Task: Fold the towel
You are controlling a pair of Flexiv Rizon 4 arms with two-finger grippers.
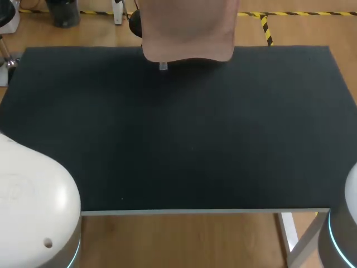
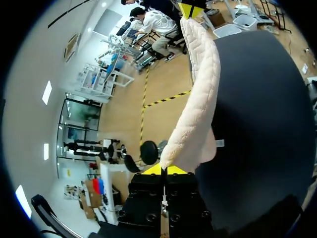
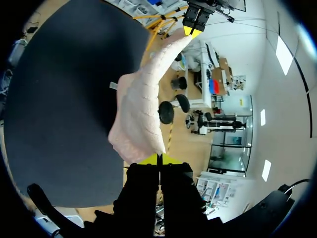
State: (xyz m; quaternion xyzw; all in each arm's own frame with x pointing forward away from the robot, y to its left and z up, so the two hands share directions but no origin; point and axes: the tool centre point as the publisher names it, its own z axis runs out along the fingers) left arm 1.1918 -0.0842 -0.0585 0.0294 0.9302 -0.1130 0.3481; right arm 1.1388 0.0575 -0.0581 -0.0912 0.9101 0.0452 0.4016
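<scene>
A pale pink towel (image 1: 187,33) hangs spread in the air above the far edge of the black table (image 1: 178,139), its lower hem just over the mat. In the left wrist view my left gripper (image 2: 163,171) is shut on one upper corner of the towel (image 2: 198,89), which stretches away to my right gripper (image 2: 190,7). In the right wrist view my right gripper (image 3: 159,159) is shut on the other corner of the towel (image 3: 141,104), with my left gripper (image 3: 192,27) at the far end. A small white tag (image 1: 163,66) dangles from the hem.
The black mat covers the whole tabletop, and nothing else lies on it. My left arm's white base (image 1: 33,201) bulks at the near left corner. The right arm's base (image 1: 343,223) stands at the near right.
</scene>
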